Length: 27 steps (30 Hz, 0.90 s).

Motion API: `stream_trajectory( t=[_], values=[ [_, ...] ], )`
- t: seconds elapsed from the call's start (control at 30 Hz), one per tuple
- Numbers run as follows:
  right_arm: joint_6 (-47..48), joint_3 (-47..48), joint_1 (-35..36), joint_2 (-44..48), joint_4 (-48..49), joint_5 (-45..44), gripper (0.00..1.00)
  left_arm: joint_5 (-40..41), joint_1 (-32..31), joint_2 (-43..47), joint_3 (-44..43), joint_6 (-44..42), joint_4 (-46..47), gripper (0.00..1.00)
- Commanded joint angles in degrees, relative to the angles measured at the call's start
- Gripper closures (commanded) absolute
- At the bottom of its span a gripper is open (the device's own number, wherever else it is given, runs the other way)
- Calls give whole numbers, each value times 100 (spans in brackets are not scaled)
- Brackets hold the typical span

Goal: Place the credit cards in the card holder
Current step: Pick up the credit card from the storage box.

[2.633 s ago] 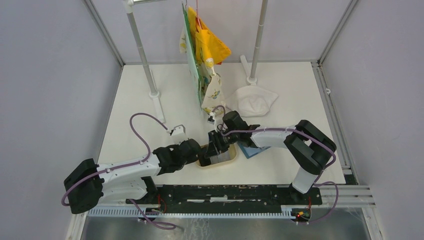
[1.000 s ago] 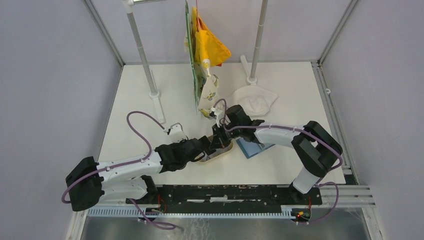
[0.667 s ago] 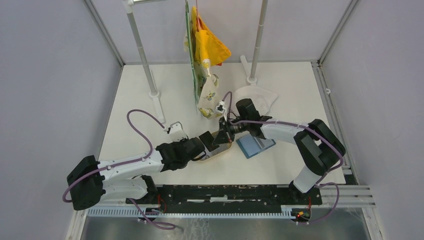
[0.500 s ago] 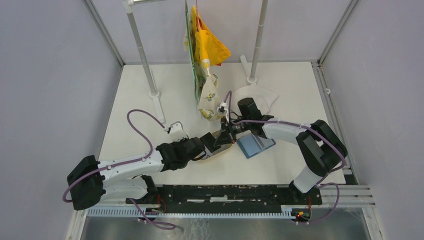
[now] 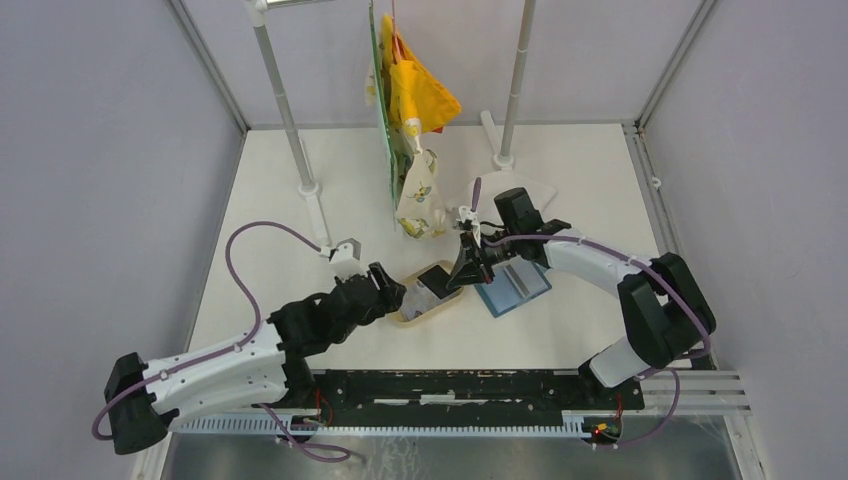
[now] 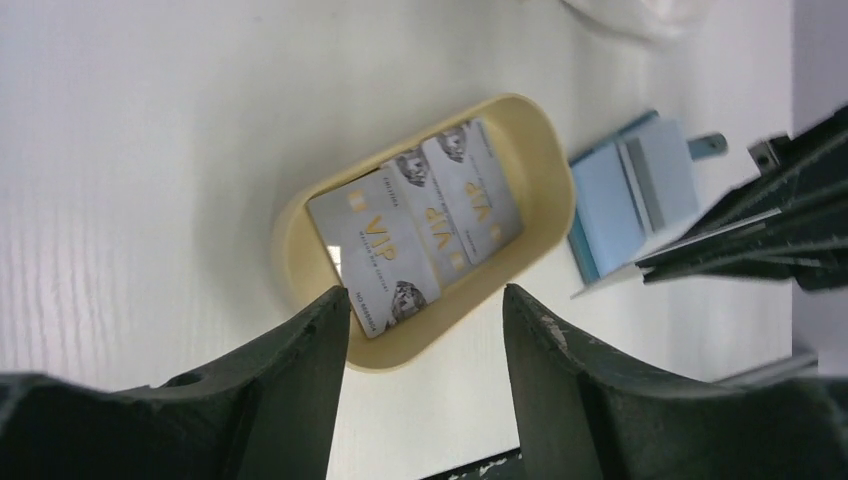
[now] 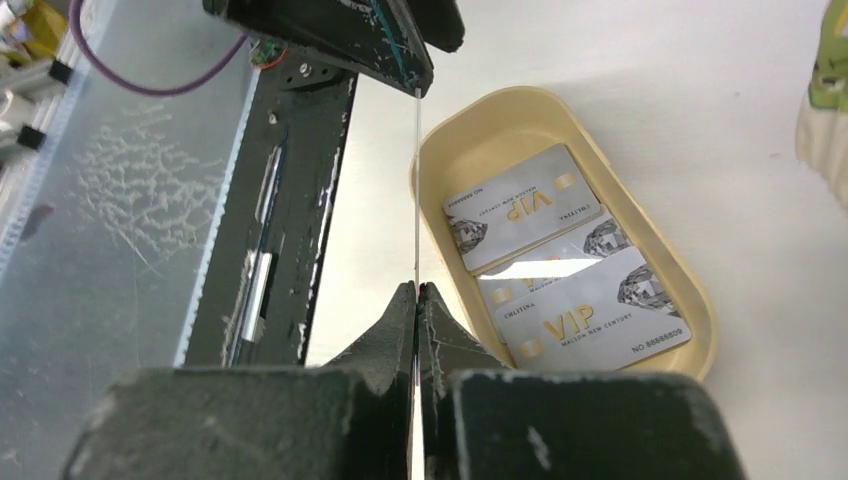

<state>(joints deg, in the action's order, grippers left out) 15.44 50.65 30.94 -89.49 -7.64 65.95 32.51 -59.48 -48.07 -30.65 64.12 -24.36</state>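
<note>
Here, top view, we see one card holder (image 5: pixel 515 287) right of centre, one tan tray (image 5: pixel 408 320) beside it, left gripper (image 5: pixel 388 287) spread empty, left wrist, three credit cards (image 6: pixel 420 235) in the tray, right wrist, right gripper (image 7: pixel 416 288) pinching a fourth card (image 7: pixel 416 180) edge-on.

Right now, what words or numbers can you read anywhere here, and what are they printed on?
"VIP": gold, on the credit cards in the tan tray.
"CHLITINA": small, on the nearest card.
"NO 8888...": that card's corner; the digits are unsure.
Other small print: too blurred.
</note>
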Motion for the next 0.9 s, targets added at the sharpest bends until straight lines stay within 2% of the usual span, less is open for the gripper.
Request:
stream_trajectory(
  t=[0.0,0.13,0.27,0.37,0.43,0.5,0.6,0.77,0.83,0.87],
  values=[
    [2059,470,-52,509,-1350,325,98,-800,15,704,596,-1939,1476,36],
    [3216,508,-154,966,-2016,136,97,-1526,8,1531,1523,-3085,3189,35],
    [4939,489,-244,1386,-2901,295,98,-2403,9,2148,2332,-3851,4787,35],
    [7223,630,-278,1347,-4437,489,99,-3049,11,2075,2461,-4413,5438,33],
    [8987,759,-292,1208,-5640,536,100,-3434,13,1680,2311,-4729,5623,32],
    [10139,804,-309,1075,-6410,517,100,-3814,9,1221,2117,-4986,5825,33],
    [10280,729,-353,1103,-6412,474,100,-4469,-15,622,1997,-5422,6358,33],
    [10081,790,-530,1160,-6402,612,100,-4948,-46,210,1901,-6174,6444,34],
    [9357,960,-676,1103,-6156,684,100,-4830,-69,221,1913,-6358,6448,34],
    [8318,1061,-747,1065,-5631,752,100,-4741,-77,244,1914,-6374,6473,34]
  ],
)
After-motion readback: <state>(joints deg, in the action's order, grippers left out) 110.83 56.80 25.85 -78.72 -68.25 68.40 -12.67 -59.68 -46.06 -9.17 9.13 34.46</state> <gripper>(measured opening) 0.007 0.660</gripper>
